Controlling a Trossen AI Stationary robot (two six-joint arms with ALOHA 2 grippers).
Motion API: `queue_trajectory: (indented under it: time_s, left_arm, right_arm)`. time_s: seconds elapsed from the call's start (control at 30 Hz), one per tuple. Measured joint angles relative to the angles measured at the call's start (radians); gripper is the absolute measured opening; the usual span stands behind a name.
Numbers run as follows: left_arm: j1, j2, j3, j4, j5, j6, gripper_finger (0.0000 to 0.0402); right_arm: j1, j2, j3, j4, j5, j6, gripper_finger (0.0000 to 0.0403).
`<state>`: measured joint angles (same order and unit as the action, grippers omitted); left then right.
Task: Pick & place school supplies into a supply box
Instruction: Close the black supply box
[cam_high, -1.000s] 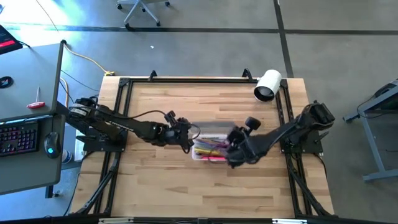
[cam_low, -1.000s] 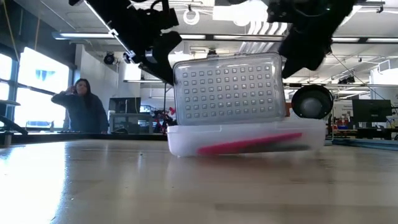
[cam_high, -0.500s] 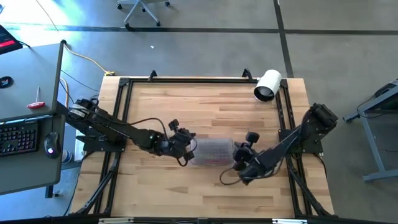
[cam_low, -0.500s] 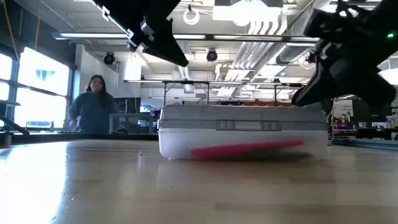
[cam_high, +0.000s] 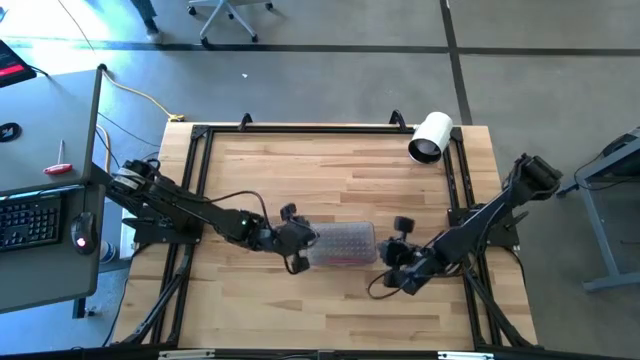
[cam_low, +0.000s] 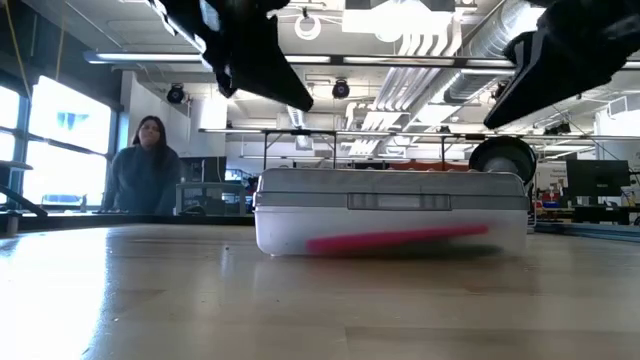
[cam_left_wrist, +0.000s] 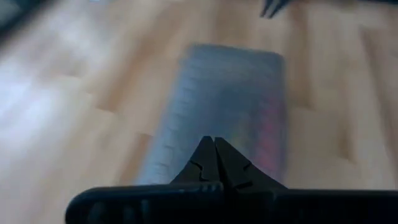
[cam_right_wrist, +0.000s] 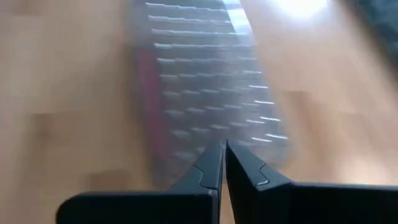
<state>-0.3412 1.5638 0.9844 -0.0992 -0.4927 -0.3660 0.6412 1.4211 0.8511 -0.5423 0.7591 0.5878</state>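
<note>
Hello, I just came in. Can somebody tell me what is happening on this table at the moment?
Two robot arms are moving around a supply box of school supplies in the middle of the table. Its ribbed lid is down, with something pink showing through the clear wall. The left gripper sits shut at one end of the box, and the right gripper, also shut and empty, is beside the other end. A white cylinder is mounted above the far corner. A person stands in the room behind.

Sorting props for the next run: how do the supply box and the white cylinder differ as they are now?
The supply box is a flat clear rectangle, its ribbed lid shut; the white cylinder is opaque, with a dark open end. The box lies mid-table between the left pincer and right pincer; the cylinder is mounted alone above a far corner. Pink supplies show through the box. Only the box rests on the table.
</note>
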Motion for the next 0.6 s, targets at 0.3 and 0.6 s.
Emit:
queue_trajectory:
  time_s: [0.3,0.6]
  left_arm:
    - [0.000,0.177,0.003,0.052,0.210,0.003,0.0010]
    - [0.000,0.231,0.005,0.071,0.179,-0.001,0.0011]
  right_arm:
    - [-0.133,-0.002,-0.289,0.704,-0.348,-0.203,0.0000]
    - [-0.190,-0.009,-0.392,0.794,-0.396,-0.202,0.0000]
